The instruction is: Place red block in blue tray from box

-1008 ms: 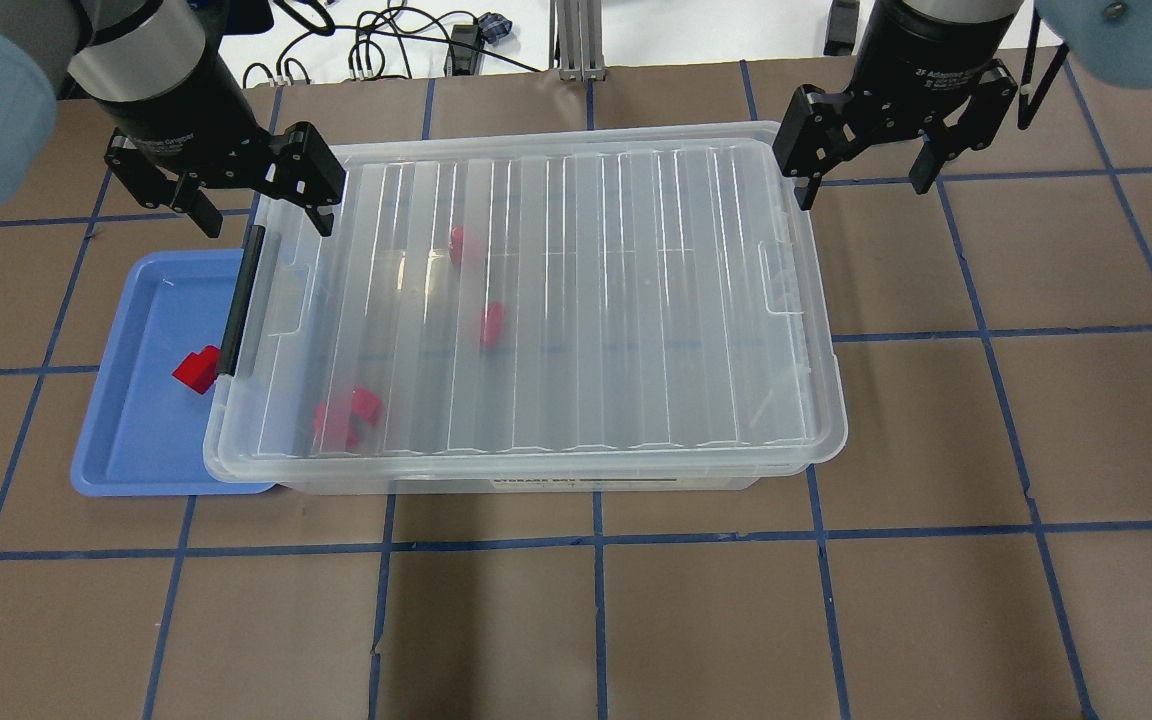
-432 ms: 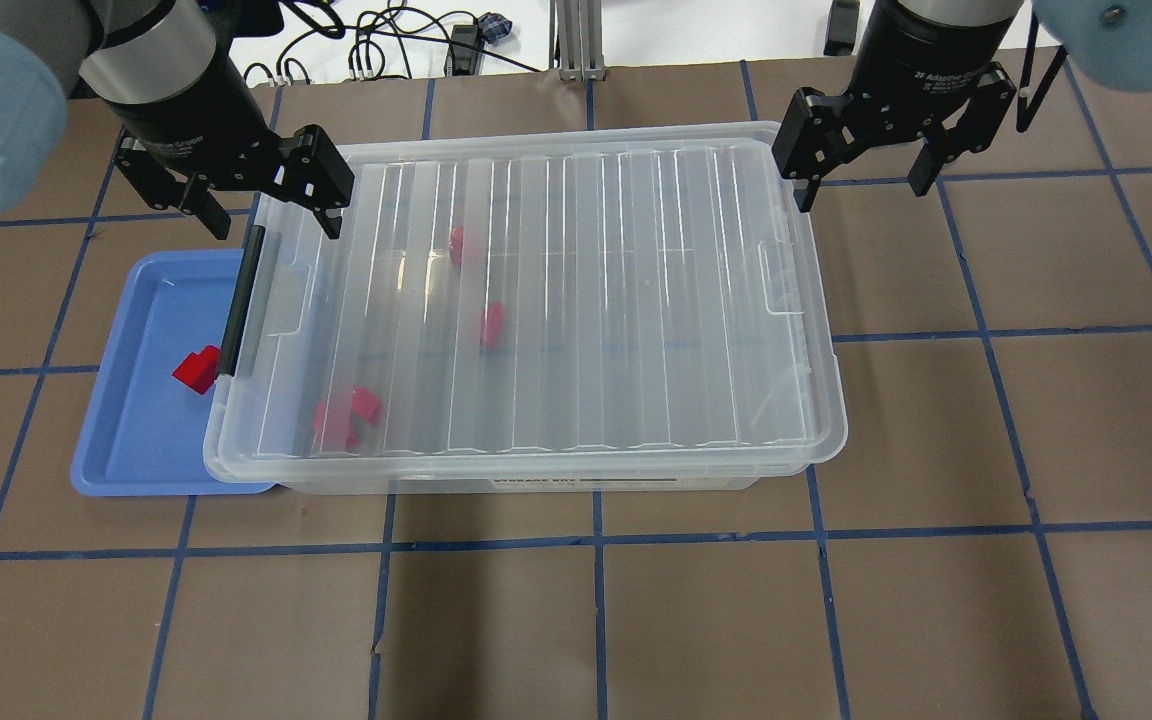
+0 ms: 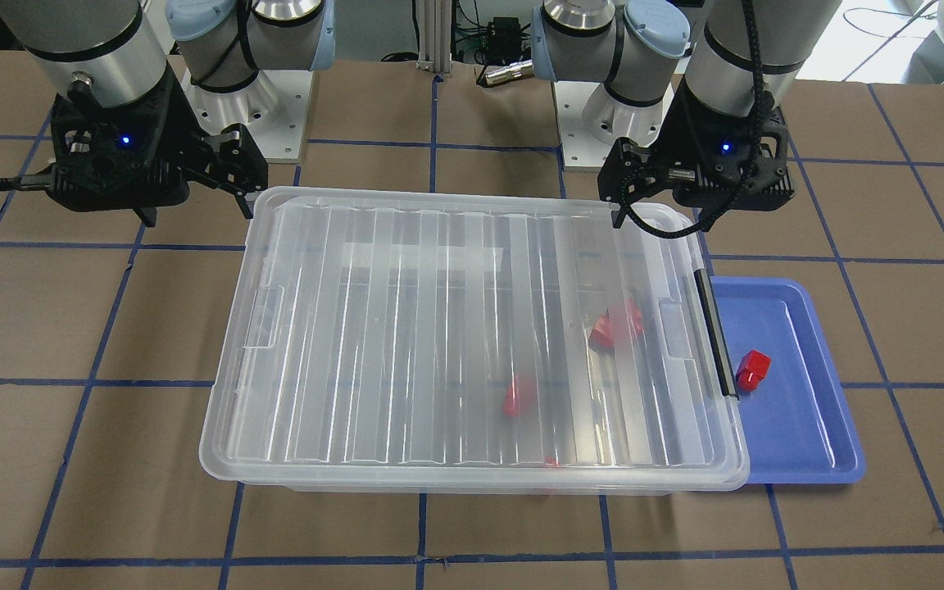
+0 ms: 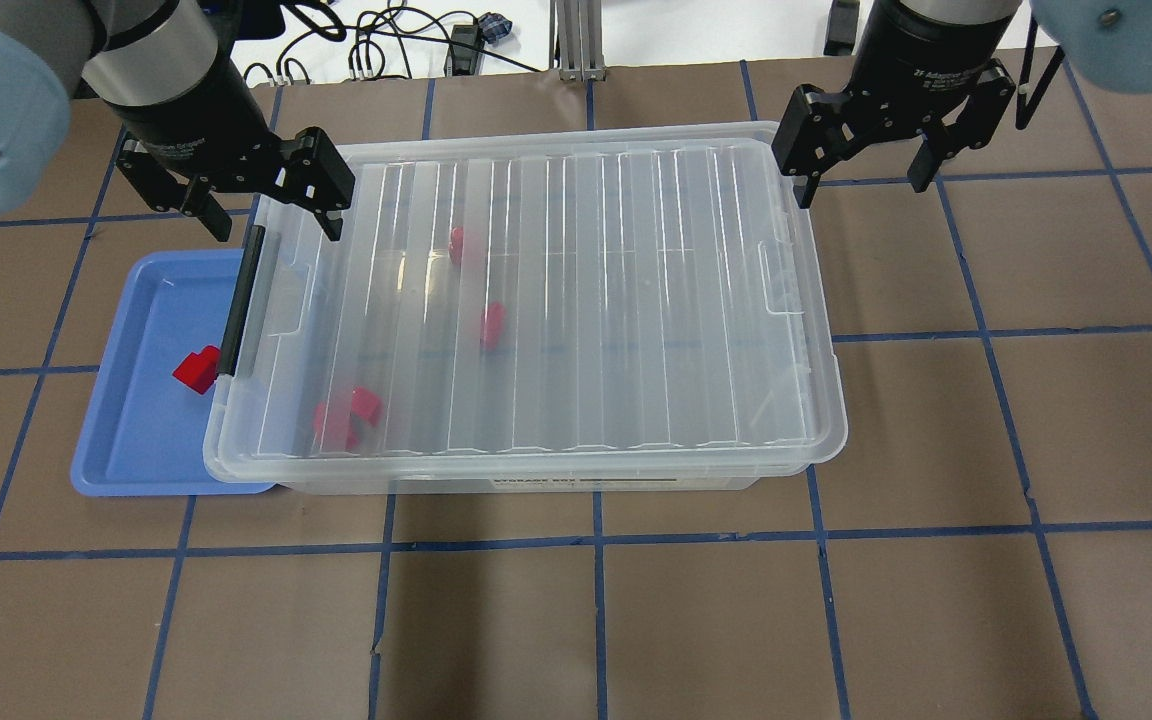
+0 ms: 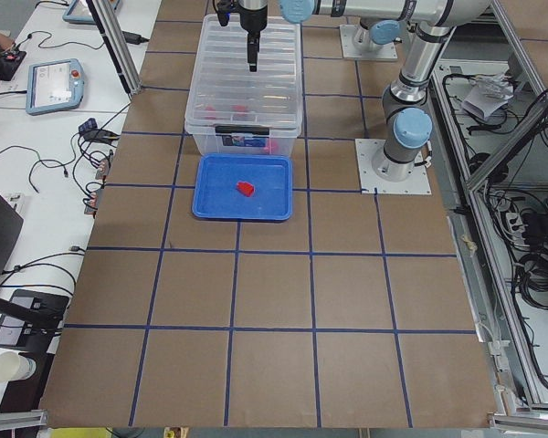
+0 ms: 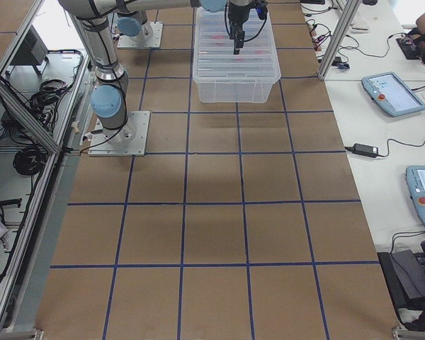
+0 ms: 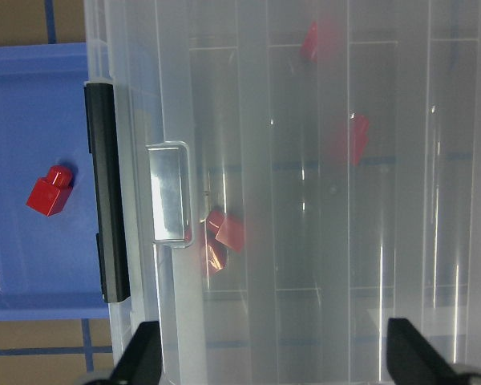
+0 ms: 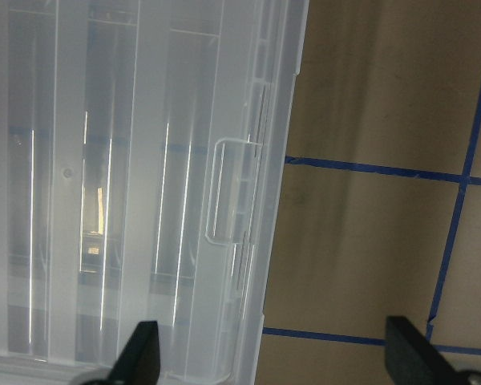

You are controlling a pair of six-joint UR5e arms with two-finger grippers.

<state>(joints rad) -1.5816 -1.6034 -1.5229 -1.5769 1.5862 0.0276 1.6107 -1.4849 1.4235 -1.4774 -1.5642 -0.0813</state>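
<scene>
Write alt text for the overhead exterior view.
A lidded clear box sits mid-table with several red blocks blurred inside; one red block lies in the blue tray at its latch end. The left gripper and right gripper hover open above the box's short ends.

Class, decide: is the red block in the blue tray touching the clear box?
Apart. The exterior left view shows bare blue tray floor between the red block and the box.
</scene>
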